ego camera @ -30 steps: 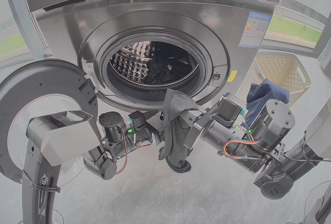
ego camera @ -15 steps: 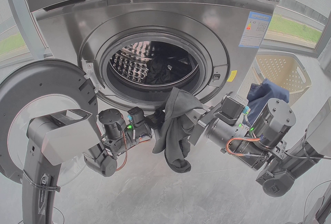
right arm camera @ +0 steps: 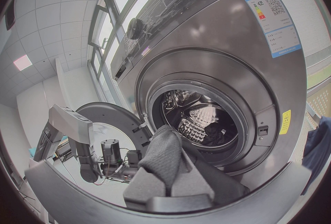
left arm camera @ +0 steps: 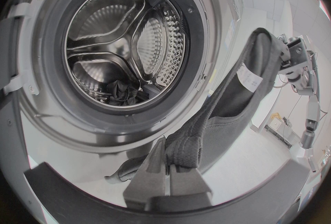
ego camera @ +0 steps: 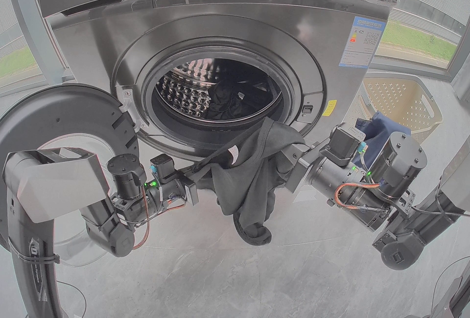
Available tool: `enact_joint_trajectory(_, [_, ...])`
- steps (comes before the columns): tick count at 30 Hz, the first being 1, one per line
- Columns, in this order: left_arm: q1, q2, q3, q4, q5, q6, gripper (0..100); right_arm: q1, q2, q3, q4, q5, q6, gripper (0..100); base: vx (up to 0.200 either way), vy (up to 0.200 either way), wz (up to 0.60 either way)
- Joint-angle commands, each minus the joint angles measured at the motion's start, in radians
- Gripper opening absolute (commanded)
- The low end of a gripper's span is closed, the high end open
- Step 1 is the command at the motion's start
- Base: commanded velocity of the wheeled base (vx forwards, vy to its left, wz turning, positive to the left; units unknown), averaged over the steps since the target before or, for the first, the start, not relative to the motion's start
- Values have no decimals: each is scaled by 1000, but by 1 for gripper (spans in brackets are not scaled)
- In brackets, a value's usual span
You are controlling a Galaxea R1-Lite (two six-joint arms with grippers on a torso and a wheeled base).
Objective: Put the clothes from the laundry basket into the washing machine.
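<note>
Since a second ago, the dark grey garment point(ego camera: 249, 172) is pulled wider, the left gripper point(left arm camera: 168, 164) being drawn leftward and the right gripper point(right arm camera: 168, 177) moving only slightly. Each gripper is clamped on the garment, which is stretched between them just below the open drum mouth point(ego camera: 186, 93). A blue piece point(ego camera: 383, 125) is seen in the laundry basket point(ego camera: 411, 98), far right.

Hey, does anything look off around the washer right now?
Nothing spilled or damaged. The grey garment is stretched between the left gripper and right gripper outside the drum, its tail drooping floorward. A blue garment hangs over the laundry basket rim.
</note>
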Motion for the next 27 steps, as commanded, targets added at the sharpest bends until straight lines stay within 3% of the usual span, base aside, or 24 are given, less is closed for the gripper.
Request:
enact_joint_trajectory(1, [-3, -132, 170, -2, -4, 20, 0, -6, 7, -31, 0, 0, 0, 0, 0, 0, 0])
enact_joint_trajectory(4, [-1, -171, 200, -2, -2, 29, 0, -6, 7, -39, 0, 0, 0, 0, 0, 0, 0])
enact_joint_trajectory(15, [48, -439, 305, -1, 6, 11, 0, -52, 7, 39, 0, -9, 0, 0, 0, 0, 0])
enact_joint_trajectory(21, [55, -546, 289, 2, 6, -23, 0, -112, -5, 147, -6, -2, -16, 0, 0, 0, 0])
enact_joint_trajectory(27, [55, -580, 266, 1, 19, -21, 0, -168, -10, 114, -8, 1, -17, 0, 0, 0, 0])
